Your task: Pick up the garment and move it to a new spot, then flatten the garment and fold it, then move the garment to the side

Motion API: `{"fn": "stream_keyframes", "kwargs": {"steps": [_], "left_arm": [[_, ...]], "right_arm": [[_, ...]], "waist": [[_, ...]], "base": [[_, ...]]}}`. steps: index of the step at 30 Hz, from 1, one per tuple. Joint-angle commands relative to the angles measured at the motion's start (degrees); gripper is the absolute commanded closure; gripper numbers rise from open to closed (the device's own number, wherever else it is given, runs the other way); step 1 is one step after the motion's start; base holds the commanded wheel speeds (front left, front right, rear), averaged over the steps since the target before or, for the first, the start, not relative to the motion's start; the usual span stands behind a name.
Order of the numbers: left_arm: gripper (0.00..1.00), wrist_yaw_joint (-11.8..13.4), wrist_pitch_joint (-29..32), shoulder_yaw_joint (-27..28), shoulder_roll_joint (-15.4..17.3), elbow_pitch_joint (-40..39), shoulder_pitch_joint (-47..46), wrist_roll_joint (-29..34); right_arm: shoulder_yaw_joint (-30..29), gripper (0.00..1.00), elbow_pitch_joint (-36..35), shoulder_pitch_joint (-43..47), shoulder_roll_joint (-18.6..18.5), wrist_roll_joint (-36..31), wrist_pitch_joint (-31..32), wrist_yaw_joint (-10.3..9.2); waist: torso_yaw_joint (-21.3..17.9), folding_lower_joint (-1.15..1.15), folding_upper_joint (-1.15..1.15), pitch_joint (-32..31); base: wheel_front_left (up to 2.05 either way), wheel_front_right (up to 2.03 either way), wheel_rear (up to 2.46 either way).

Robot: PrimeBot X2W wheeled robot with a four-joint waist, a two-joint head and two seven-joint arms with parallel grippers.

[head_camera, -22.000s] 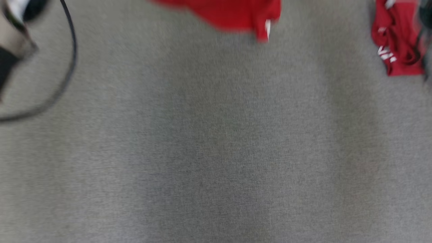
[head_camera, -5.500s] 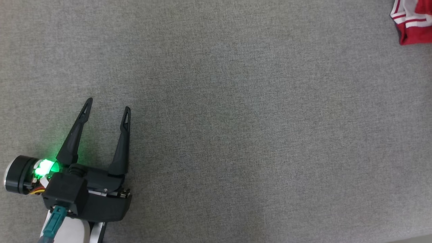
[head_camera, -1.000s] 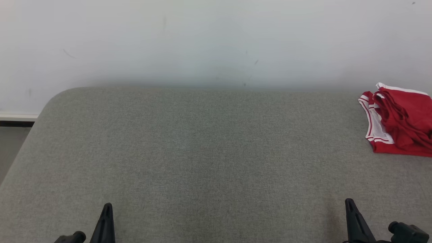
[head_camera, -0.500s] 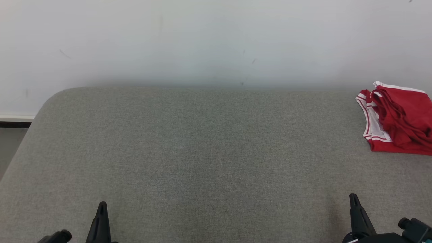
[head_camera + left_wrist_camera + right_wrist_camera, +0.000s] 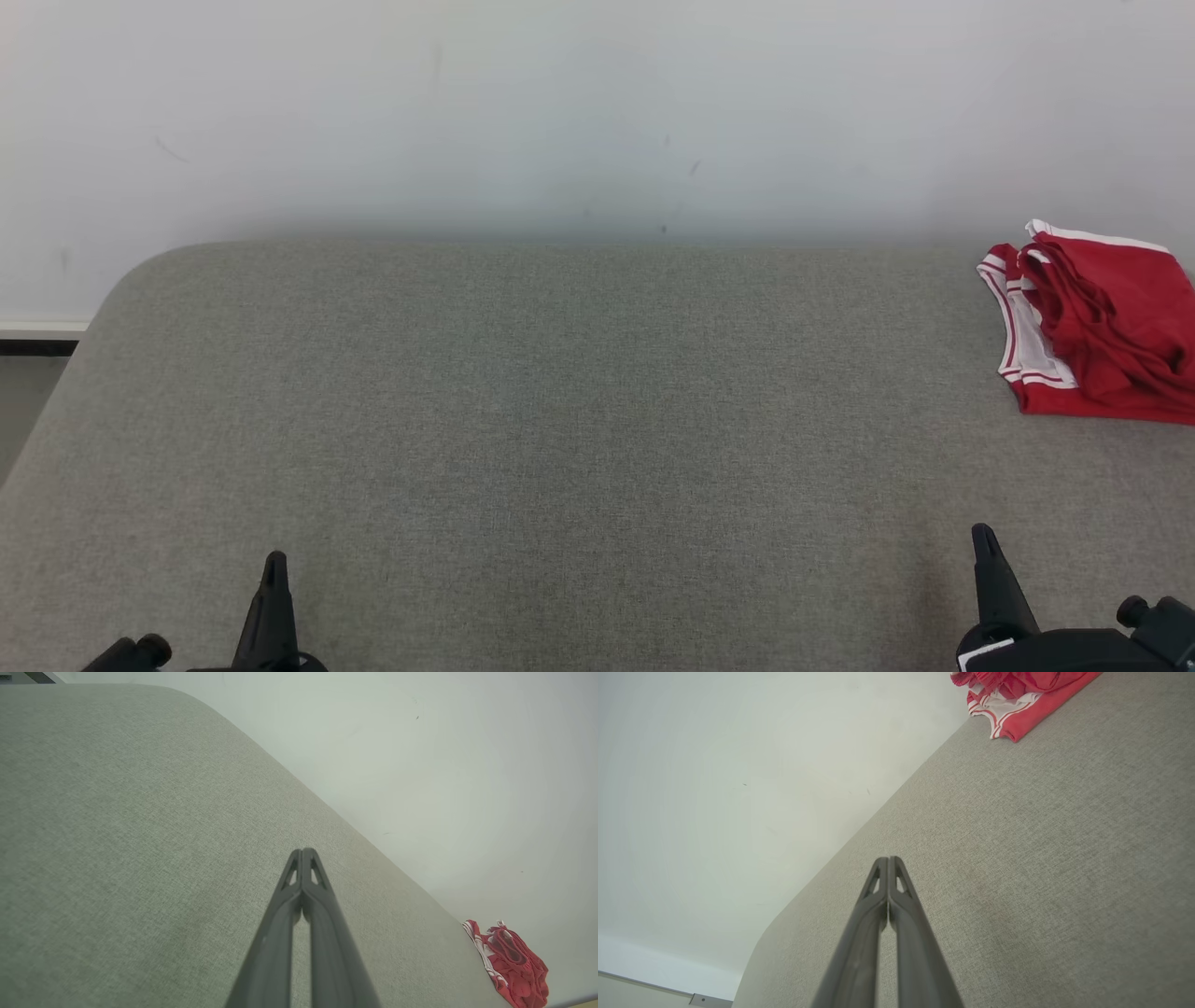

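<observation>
Far to our right, by the wall (image 5: 560, 112), we see the red garment (image 5: 1092, 327) lying bunched on the grey cushion (image 5: 579, 420). Our left gripper (image 5: 302, 851) and right gripper (image 5: 888, 859) are both pinched closed, well apart from it.

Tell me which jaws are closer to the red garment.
The right jaws, shut at the head view's lower right, on the same side as the garment. The left jaws sit at the lower left, across the grey surface.
</observation>
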Motion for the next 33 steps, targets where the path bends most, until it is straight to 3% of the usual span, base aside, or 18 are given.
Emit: {"fn": "stream_keyframes", "kwargs": {"steps": [1,33], "left_arm": [[1.0,-0.33,0.27,0.29,0.04,-0.61,-1.5,-1.92],[1.0,-0.59,5.5,1.71,-0.13,-0.12,-3.15,-23.13]], "right_arm": [[-0.37,1.0,-0.72,-1.33,0.03,1.61,0.3,-0.05],[-2.22,1.0,-0.59,-3.56,0.76,19.86,4.95,-0.08]], "waist": [[-0.04,-0.01,0.0,0.01],[-1.17,-0.01,0.0,0.39]], "base": [[0.0,0.0,0.0],[0.0,0.0,0.0]]}}
